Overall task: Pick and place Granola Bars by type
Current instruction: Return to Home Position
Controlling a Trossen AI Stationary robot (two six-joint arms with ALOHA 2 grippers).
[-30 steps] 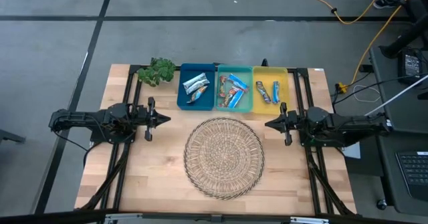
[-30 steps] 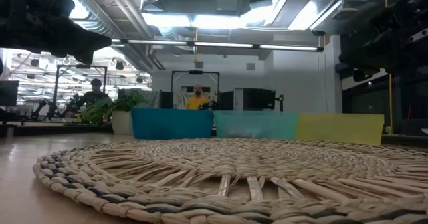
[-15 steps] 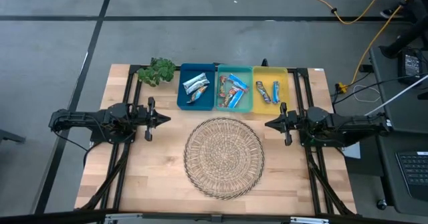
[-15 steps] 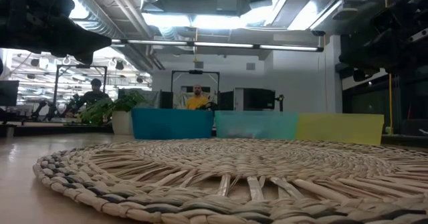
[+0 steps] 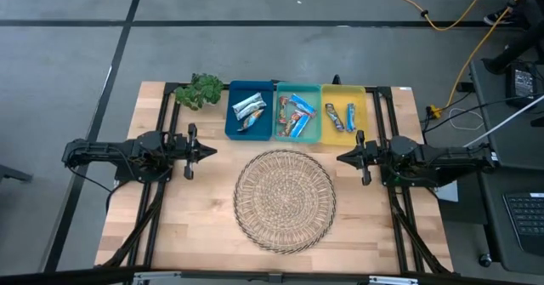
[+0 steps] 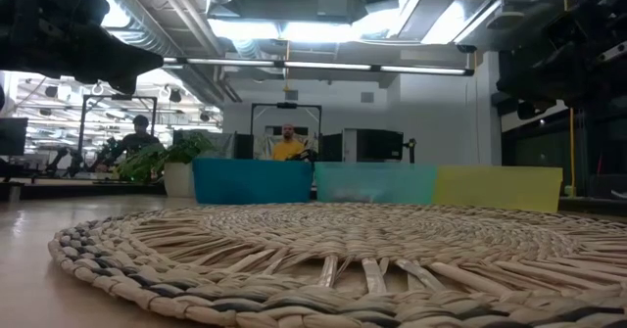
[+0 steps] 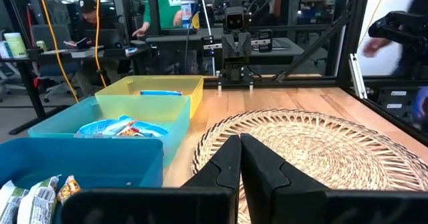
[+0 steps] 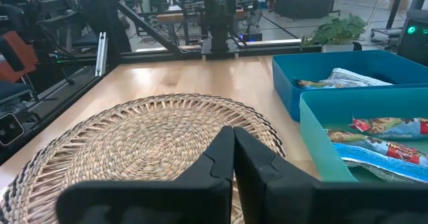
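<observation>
Nothing's budged in the last second. My left hand point(image 5: 204, 151) and right hand point(image 5: 342, 158) sit pinched shut and empty either side of the mat point(image 5: 285, 202). Granola Bars point(image 5: 295, 115) are all in the bins point(image 5: 297, 87) at the counter's far edge, so sorting looks done to me.

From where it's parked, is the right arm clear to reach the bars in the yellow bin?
Probably yes: the right end effector sits shut beside the woven mat, the open-topped yellow bin lies close by, and nothing stands between them.

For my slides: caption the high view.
Granola bars sorted into blue bin, green bin and yellow bin; woven mat between shut left gripper and right gripper.
</observation>
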